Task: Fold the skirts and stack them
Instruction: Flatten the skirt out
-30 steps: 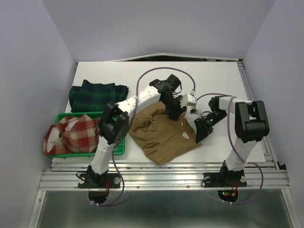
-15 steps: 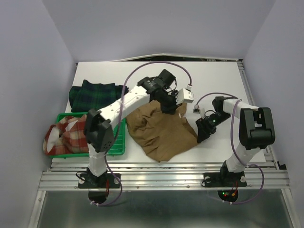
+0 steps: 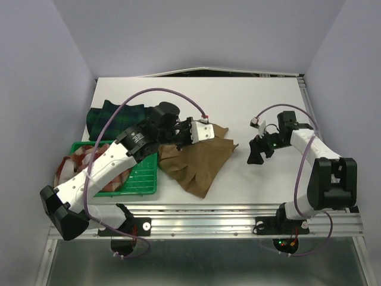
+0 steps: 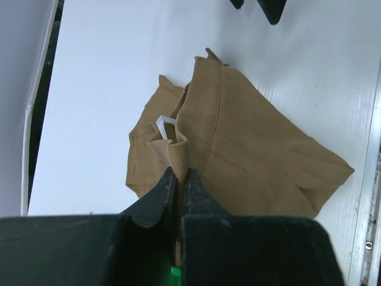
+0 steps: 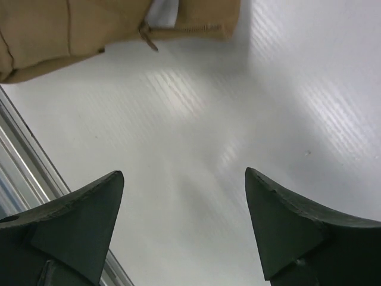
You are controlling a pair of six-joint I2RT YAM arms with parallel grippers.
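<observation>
Firmly L gripper (image 4: 177,174) pinches tan skirt (image 4: 250,149) nr tag (image 4: 165,125).

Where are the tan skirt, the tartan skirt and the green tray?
tan skirt (image 3: 199,162), top view, middle of the spread cloth.
tartan skirt (image 3: 96,122), top view, its left part, clear of the cable.
green tray (image 3: 140,174), top view, bare grid floor at its right end.
</observation>
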